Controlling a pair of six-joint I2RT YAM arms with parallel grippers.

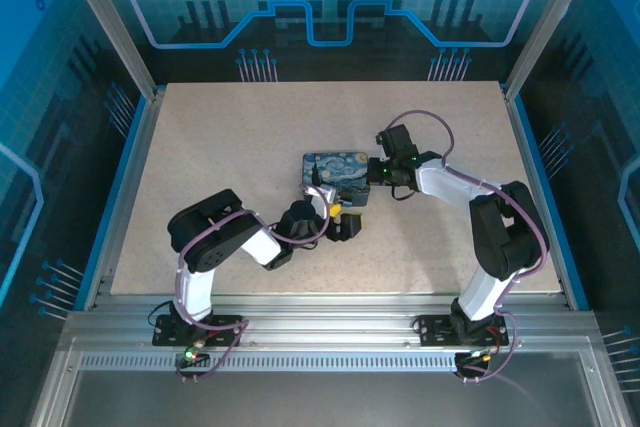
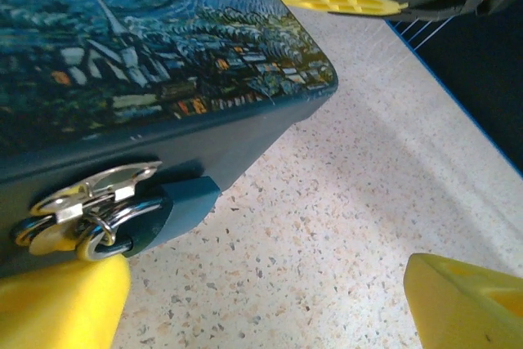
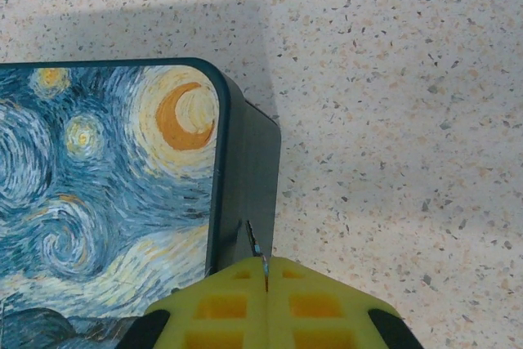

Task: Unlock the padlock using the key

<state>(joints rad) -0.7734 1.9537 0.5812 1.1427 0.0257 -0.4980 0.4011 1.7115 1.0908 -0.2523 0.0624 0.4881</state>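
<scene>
Your left arm [image 1: 207,229] and right arm [image 1: 505,232] are black with white links, purple cables [image 1: 421,113], green lights [image 1: 384,173], and yellow pocketed fingers [image 3: 270,308].

On my screens the counter [image 1: 200,167] is beige, flecked with dark and brownish speckles. The box [image 3: 106,194] carries a swirling night-sky print in blues and white, with yellow stars and an orange crescent; its sides are dark teal. The padlock [image 2: 131,220] gleams silver over a dark body, under a shiny silver hasp [image 2: 98,185]. I see bright yellow pads [image 2: 61,304] on the left gripper [image 2: 261,316]. The right gripper [image 3: 265,275] is yellow too, and the key [image 3: 255,244] is a dark grey sliver. The walls [image 1: 60,97] are blue with a paler grid and circuit lines.
</scene>
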